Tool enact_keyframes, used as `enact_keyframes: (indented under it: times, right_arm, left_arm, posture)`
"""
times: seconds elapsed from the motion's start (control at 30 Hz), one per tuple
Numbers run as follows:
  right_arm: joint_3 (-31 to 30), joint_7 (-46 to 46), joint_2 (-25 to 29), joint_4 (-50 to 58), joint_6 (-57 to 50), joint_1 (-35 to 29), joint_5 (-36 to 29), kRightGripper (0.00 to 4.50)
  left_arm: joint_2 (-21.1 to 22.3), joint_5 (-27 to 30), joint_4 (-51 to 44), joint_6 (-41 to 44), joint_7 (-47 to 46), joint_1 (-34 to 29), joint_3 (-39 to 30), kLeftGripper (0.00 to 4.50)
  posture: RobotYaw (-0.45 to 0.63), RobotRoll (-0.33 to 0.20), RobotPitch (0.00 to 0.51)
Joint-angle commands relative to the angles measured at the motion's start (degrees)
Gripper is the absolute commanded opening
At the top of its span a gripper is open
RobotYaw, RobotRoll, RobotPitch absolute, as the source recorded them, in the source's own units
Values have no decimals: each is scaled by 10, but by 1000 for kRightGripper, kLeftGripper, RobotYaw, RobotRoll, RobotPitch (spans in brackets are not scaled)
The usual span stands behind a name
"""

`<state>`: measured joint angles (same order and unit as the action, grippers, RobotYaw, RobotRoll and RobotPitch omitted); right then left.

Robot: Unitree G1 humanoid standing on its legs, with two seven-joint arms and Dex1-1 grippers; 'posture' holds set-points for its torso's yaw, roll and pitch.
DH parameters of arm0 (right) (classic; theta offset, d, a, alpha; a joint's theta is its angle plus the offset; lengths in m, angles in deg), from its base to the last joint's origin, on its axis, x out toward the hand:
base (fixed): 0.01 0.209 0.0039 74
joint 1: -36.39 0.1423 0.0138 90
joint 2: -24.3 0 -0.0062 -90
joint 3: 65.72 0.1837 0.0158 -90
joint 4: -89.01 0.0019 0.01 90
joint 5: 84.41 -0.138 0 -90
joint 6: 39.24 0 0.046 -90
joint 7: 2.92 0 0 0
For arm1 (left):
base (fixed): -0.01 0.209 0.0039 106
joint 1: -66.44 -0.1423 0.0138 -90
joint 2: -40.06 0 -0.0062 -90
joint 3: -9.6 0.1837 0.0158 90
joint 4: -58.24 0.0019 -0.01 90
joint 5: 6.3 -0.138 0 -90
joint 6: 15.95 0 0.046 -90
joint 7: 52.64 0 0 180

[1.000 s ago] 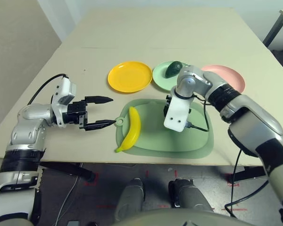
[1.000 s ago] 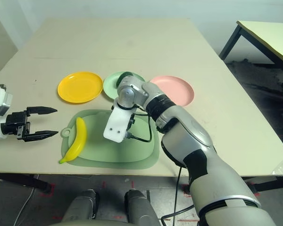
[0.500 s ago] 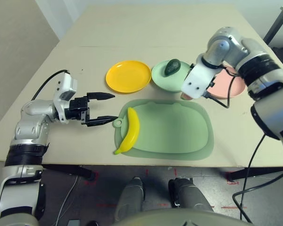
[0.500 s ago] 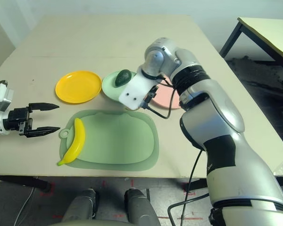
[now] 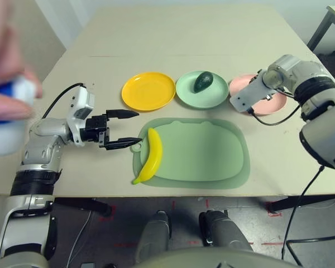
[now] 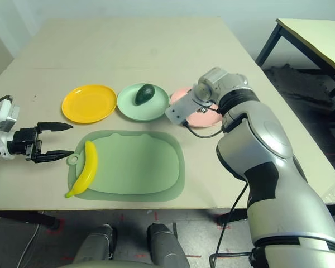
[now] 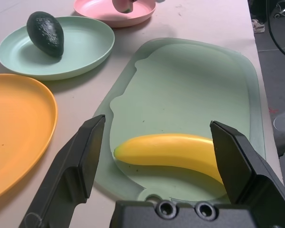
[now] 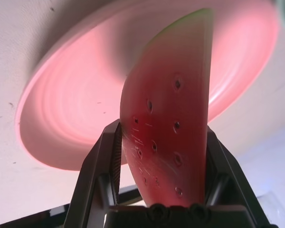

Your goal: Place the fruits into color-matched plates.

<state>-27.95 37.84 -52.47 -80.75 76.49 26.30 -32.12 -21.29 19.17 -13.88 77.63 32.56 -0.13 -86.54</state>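
Note:
The red watermelon wedge (image 8: 168, 118) sits between the fingers of my right gripper (image 8: 161, 134), which is shut on it and holds it just above the pink plate (image 8: 71, 118) at the table's right. The dark green avocado (image 5: 202, 81) lies in the mint green plate (image 5: 188, 96). The yellow-orange plate (image 5: 148, 91) holds nothing. The yellow banana (image 5: 149, 156) lies along the left end of the green mat (image 5: 206, 153). My left gripper (image 5: 137, 127) stands open just left of the banana, its fingertips at the mat's edge, apart from the fruit.
A person's blurred hand (image 5: 8, 84) holding something blue and white shows at the far left. A black cable (image 5: 276, 117) hangs from my right wrist across the table's right side. A second table (image 6: 315, 30) stands to the right.
My right arm has carried the watermelon wedge from above the mat, rightward to above the pink plate. A blurred hand has come in at the left. The left gripper has stayed put.

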Motion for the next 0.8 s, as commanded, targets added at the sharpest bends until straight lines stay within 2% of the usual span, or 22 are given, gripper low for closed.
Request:
enact_keyframes:
  times: [0.03, 0.1, 0.33, 0.53, 0.6, 0.7, 0.8]
  right_arm:
    - [9, -10, -5, -7, -27, -18, 7, 2198]
    - [12, -15, -4, -8, -42, -23, 8, 2198]
    - [15, -11, 1, -6, -35, -15, 16, 4470]
    - [19, 26, 15, 3, 10, 42, 23, 4470]
    - [33, 72, 24, 9, 44, 70, 6, 4470]
    - [76, 148, 35, 21, 97, 99, -39, 4470]
    - [188, 259, 37, 42, 107, 106, -166, 4470]
  left_arm:
    - [11, 2, -9, 6, 3, -7, -5, 4500]
    - [14, 3, -10, 8, 4, -7, -5, 4500]
    - [16, 1, -4, 9, 7, -1, 0, 4500]
    - [11, -4, 15, 6, 14, 19, 7, 4500]
    - [14, -4, 16, 4, 21, 16, 8, 4500]
    - [14, -6, 19, 1, 24, 13, 8, 4500]
    - [11, -6, 17, -3, 20, 11, 4, 4500]
  posture:
    - [44, 0, 145]
    - [43, 0, 150]
    - [19, 0, 148]
    - [-2, 0, 138]
    - [-7, 0, 137]
    - [-6, 0, 137]
    - [14, 0, 141]
